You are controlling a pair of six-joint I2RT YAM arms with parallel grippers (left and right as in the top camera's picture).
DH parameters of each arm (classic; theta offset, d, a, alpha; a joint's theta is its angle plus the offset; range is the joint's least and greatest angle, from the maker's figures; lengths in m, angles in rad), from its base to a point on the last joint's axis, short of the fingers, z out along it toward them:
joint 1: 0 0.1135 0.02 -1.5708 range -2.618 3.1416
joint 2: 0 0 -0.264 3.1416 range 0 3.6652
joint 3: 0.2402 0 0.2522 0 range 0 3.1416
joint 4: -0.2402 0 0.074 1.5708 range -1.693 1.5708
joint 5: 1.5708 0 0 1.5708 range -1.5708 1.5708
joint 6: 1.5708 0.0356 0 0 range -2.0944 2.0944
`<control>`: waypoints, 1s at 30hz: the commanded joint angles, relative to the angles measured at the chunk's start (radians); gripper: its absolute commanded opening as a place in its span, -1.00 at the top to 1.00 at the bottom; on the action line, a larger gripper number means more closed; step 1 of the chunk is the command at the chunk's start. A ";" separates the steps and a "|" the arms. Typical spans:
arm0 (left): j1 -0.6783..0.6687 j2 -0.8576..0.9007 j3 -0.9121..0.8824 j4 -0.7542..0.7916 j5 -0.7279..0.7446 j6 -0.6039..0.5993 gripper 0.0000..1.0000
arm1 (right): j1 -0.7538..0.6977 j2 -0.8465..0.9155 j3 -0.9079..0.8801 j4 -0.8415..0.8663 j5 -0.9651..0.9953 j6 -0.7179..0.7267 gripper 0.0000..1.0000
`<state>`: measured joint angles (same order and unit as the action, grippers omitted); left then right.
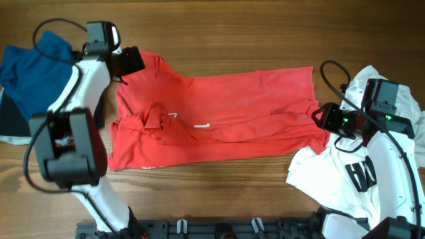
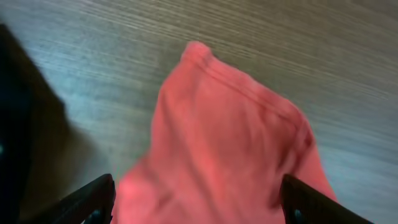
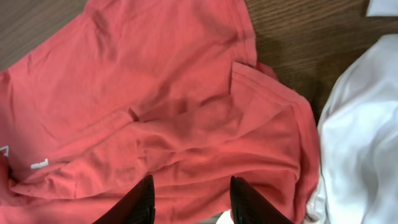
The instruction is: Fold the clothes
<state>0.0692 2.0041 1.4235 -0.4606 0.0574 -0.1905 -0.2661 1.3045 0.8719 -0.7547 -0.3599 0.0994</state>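
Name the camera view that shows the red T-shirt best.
Overhead: the whole red T-shirt lies spread across the table, outline and wrinkles visible. Left wrist shows only one blurred corner; right wrist shows only its rumpled end beside a white shirt.

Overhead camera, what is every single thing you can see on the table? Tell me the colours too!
red T-shirt: one, red with white lettering, spread across the middle
white T-shirt pile: count unclear, white with black lettering, right side
blue garment: one, blue, crumpled, far left
dark cloth: one, black, left edge beside the blue garment
table: one, brown wood, under everything
left gripper: one, black, open, at the red T-shirt's left end
right gripper: one, black, open, over the red T-shirt's right end
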 commanded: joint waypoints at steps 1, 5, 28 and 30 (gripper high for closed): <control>0.001 0.077 0.024 0.045 -0.070 0.039 -0.68 | 0.007 -0.013 0.005 0.002 -0.022 -0.018 0.20; 0.001 0.127 0.024 0.084 -0.070 0.042 -0.68 | 0.007 -0.013 0.005 0.006 -0.023 -0.018 0.19; 0.014 -0.050 0.024 -0.261 0.118 -0.058 0.77 | 0.049 0.535 0.433 0.186 -0.030 -0.043 -0.21; 0.014 -0.050 0.024 -0.270 0.117 -0.057 0.77 | 0.049 0.620 0.488 0.217 -0.031 -0.008 -0.22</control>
<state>0.0761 1.9717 1.4506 -0.7101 0.1360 -0.2218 -0.2241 1.7771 1.2480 -0.5705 -0.3679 0.0845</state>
